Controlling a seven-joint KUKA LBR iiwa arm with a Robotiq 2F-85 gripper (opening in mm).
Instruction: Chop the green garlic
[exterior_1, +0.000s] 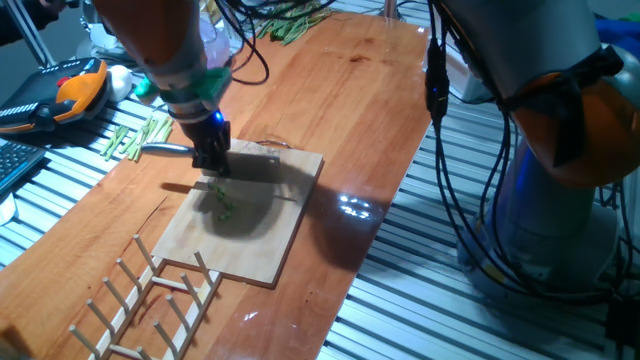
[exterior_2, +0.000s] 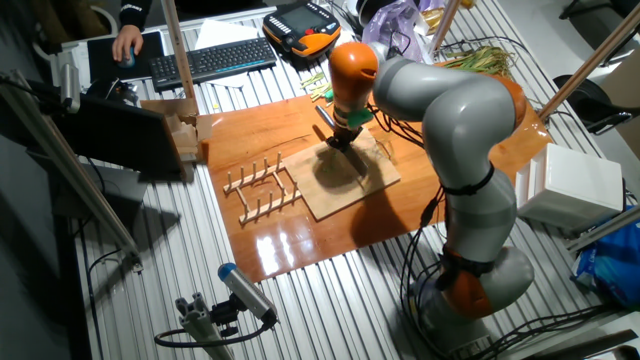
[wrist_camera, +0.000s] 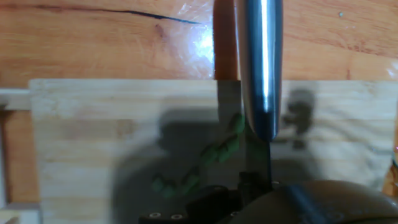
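The green garlic (exterior_1: 222, 203) lies as several tiny bright green bits on the pale wooden cutting board (exterior_1: 275, 240). My gripper (exterior_1: 210, 160) stands just above and behind them, shut on a steel knife (exterior_1: 165, 150) whose handle points left. In the hand view the knife (wrist_camera: 261, 62) runs up the frame and the blurred green garlic (wrist_camera: 211, 155) lies just left of it on the cutting board (wrist_camera: 93, 124). My gripper (wrist_camera: 252, 190) is the dark mass at the bottom edge. The other fixed view has my gripper (exterior_2: 340, 135) over the cutting board (exterior_2: 355, 185); the bits are too small to see there.
A bunch of pale green stalk sections (exterior_1: 135, 138) lies left of the board. Long leafy stalks (exterior_1: 290, 25) are heaped at the far end. A wooden peg rack (exterior_1: 150, 300) sits by the board's near corner. An orange pendant (exterior_1: 75, 90) rests off the table's left side.
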